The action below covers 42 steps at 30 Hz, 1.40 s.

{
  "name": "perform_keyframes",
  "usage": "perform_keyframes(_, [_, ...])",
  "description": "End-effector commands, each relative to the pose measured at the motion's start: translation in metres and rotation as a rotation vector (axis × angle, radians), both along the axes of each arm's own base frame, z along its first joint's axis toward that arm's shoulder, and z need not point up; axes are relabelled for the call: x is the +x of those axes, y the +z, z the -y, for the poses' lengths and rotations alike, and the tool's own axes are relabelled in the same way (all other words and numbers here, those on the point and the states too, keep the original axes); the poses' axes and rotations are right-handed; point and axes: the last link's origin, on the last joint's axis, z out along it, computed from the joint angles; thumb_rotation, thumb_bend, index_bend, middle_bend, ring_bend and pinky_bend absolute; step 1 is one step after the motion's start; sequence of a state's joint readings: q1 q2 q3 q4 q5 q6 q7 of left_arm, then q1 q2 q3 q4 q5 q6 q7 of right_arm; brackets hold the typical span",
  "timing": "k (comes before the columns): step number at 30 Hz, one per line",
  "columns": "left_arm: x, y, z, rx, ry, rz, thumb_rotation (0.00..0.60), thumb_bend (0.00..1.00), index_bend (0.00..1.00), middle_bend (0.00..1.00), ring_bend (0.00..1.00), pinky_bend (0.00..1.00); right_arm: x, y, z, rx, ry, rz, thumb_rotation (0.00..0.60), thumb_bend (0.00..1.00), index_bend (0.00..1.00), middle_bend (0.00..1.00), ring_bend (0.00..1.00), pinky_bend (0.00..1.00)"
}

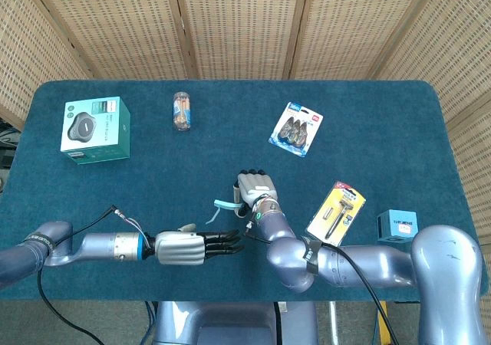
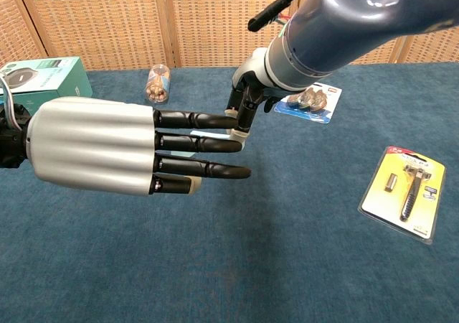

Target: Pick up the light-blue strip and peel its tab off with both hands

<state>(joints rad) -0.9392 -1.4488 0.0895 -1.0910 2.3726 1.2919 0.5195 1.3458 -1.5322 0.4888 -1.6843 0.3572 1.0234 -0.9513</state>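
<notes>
So the surface [image 1: 153, 138] was a dark teal carpet-like cloth running almost edge to edge, with woven wicker screens [image 1: 230, 23] standing behind it as the backdrop.

Nearest the robot, the left hand [image 1: 196, 247] was stretched out flat with its fingers straight and a little apart, holding nothing. In the chest view it filled the near left side [image 2: 129, 151], dark fingers pointing right. Just past its fingertips was the right hand [image 1: 254, 190], fingers pointed down and pinched together on the light-blue strip [image 1: 224, 205]. The strip stuck out to the left of that hand, lifted off the cloth. In the chest view the left hand covered most of the strip, so only a sliver showed and I couldn't tell where the tab was.

Over on the right side lay a yellow blister card with a razor [image 1: 337, 212], flat on the cloth, and right at the near right edge sat a small blue box [image 1: 397, 225], partly behind the right arm.

Further back there was a blister pack of small dark items [image 1: 296, 129] right of centre, tilted a bit. On the far left stood a teal carton [image 1: 96, 129] with a round dark gadget printed on top, closed. Beside it toward the middle lay a little clear jar [image 1: 181, 110] on its side with something brownish in it, couldn't make out what.
</notes>
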Motion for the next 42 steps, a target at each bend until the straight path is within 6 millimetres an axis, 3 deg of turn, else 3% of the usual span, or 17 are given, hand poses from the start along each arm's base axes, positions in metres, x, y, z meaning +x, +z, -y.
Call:
perform_keyframes(1, [0.003,-0.003,-0.001,0.009,-0.013,0.004,0.6,0.2,0.42,0.0,0.0,0.0,-0.001,0.001,0.0,-0.002,-0.001,0.0,0.6,0.71,0.67,0.11,0.0,0.0])
perform_keyframes(14, [0.004,0.0,-0.002,0.03,-0.039,0.01,0.6,0.2,0.43,0.0,0.0,0.0,-0.008,0.004,0.002,-0.004,-0.011,-0.001,0.6,0.71,0.67,0.12,0.0,0.0])
perform_keyframes(42, [0.016,-0.029,-0.002,0.044,-0.083,0.015,0.6,0.23,0.49,0.0,0.0,0.0,-0.015,0.004,0.001,0.014,-0.009,0.01,0.6,0.72,0.67,0.12,0.0,0.0])
